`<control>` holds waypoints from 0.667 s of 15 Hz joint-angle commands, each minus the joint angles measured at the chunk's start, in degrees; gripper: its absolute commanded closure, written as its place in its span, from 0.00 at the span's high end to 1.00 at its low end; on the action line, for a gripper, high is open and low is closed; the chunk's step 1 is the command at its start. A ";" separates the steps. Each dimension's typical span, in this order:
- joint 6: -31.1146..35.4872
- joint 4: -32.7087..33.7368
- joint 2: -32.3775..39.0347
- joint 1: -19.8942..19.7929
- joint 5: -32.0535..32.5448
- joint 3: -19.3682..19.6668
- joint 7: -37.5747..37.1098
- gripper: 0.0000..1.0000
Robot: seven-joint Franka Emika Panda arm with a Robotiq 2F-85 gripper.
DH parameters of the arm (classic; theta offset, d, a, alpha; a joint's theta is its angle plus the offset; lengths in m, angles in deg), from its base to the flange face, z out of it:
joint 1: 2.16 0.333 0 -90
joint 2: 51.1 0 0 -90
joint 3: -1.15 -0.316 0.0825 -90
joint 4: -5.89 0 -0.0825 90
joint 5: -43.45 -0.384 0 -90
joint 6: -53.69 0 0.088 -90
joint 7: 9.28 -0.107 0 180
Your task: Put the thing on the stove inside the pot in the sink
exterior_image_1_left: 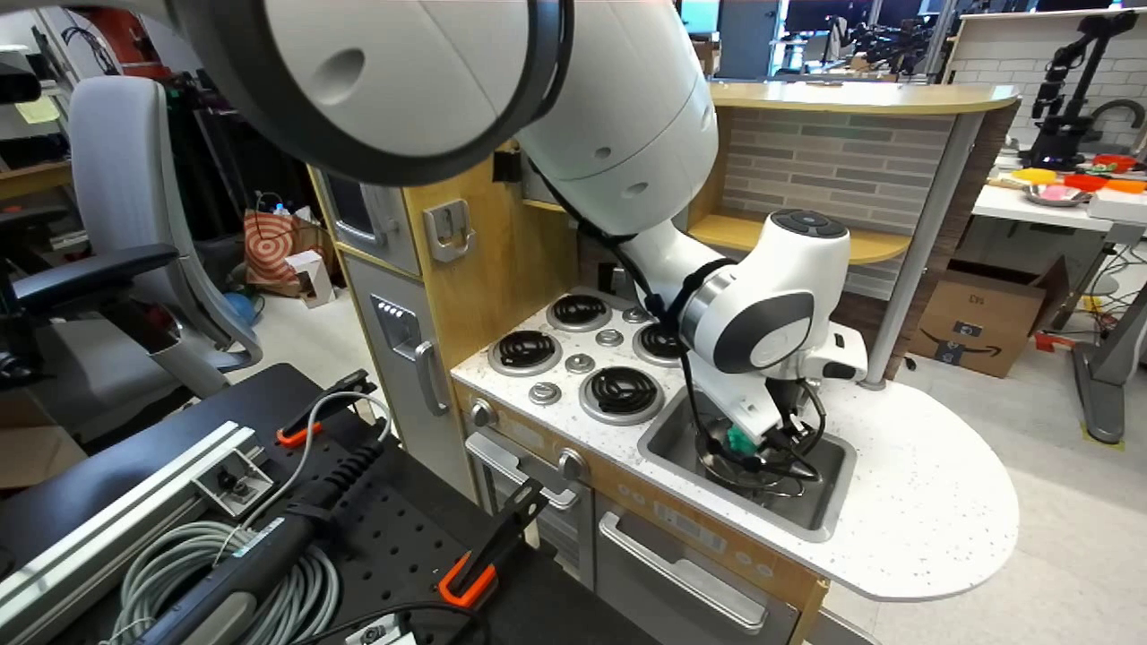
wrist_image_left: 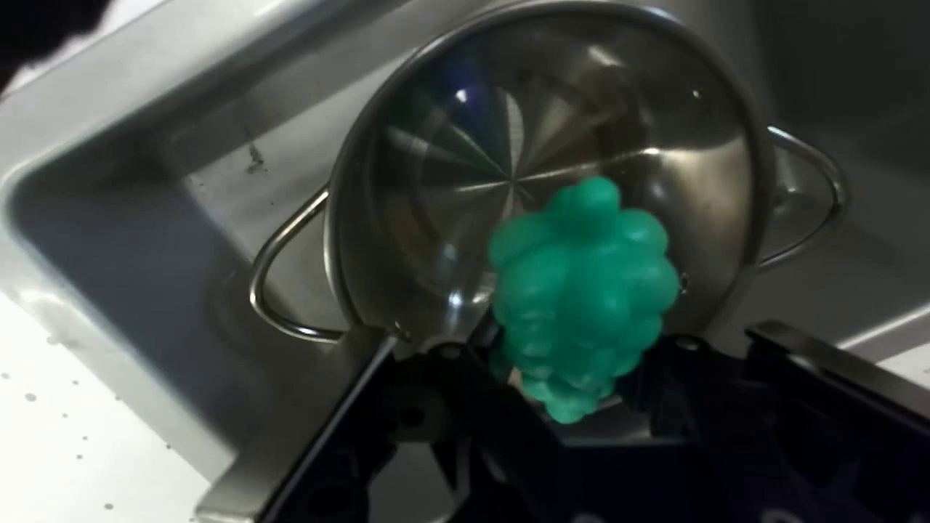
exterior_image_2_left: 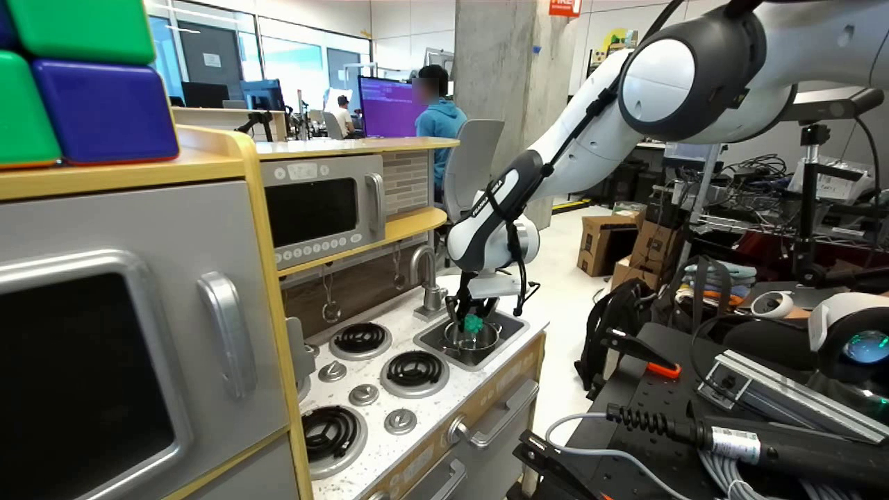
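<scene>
Wrist view: a glossy green bunch of toy grapes (wrist_image_left: 585, 283), all rounded bumps, is held by the gripper (wrist_image_left: 574, 349), its black jaws clamped on either side, over the mouth of a round, mirror-bright steel pot (wrist_image_left: 450, 181) with wire loop handles (wrist_image_left: 840, 197). Whether the grapes dip below the rim cannot be told. The pot sits in a rectangular silver-grey sink (exterior_image_1_left: 832, 488), let into a grey-flecked white counter (exterior_image_1_left: 936, 502) with a rounded end. In both exterior views, spiral black burners (exterior_image_1_left: 625, 391) ringed in silver dot the white toy stove (exterior_image_1_left: 572, 381); a curved faucet (exterior_image_2_left: 432, 298) rises beside the sink in an exterior view. A perforated black worktop (exterior_image_1_left: 403, 546) bears coiled grey cable (exterior_image_1_left: 168, 557). Around the room: an office chair (exterior_image_1_left: 121, 152), a cardboard box (exterior_image_1_left: 972, 327), a concrete pillar (exterior_image_2_left: 493, 90) and a person in a blue hoodie (exterior_image_2_left: 442, 125).
</scene>
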 commanded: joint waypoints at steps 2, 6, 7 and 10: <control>-5.14 7.05 3.37 -0.27 -2.09 -1.55 1.60 0.64; -5.81 3.74 0.87 -1.29 -0.99 -4.85 3.99 0.93; -5.89 0.76 -1.14 -1.57 -0.79 -5.71 5.38 0.99; -4.01 -10.22 -8.47 -1.77 0.54 -6.74 10.41 1.00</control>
